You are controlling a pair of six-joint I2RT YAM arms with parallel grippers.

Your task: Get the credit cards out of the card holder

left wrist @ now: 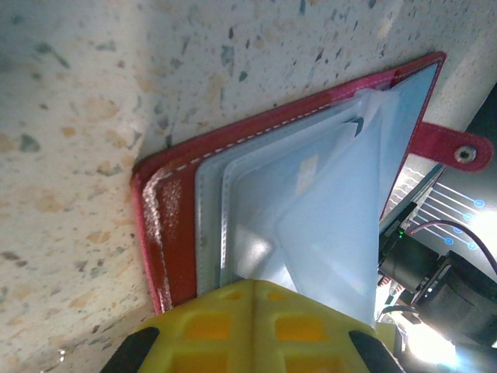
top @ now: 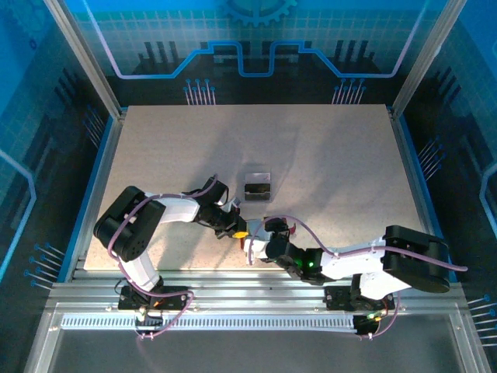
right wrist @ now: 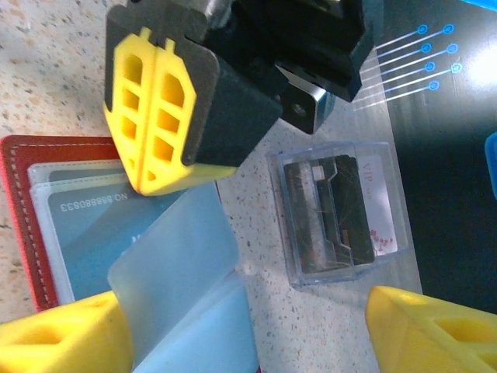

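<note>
The cards are not out yet; this looks like the bracing step. The left pincer (left wrist: 252, 305), fingers pressed together, has its tips on the pale pockets (left wrist: 256, 210) of the open card holder (left wrist: 172, 233), which lies flat on the worktop (left wrist: 116, 93) just ahead of it. I cannot tell whether it nips a sleeve. The left arm (top: 167, 210) is bent, with its forearm reaching inward. The right pincer (right wrist: 248, 342) hangs spread over the pockets, a blue credit card (right wrist: 93, 233) to its left and a clear box (right wrist: 342, 217) to its right. Next it should pinch that card's free edge and slide it out. The right arm (top: 349, 260) lies low.
</note>
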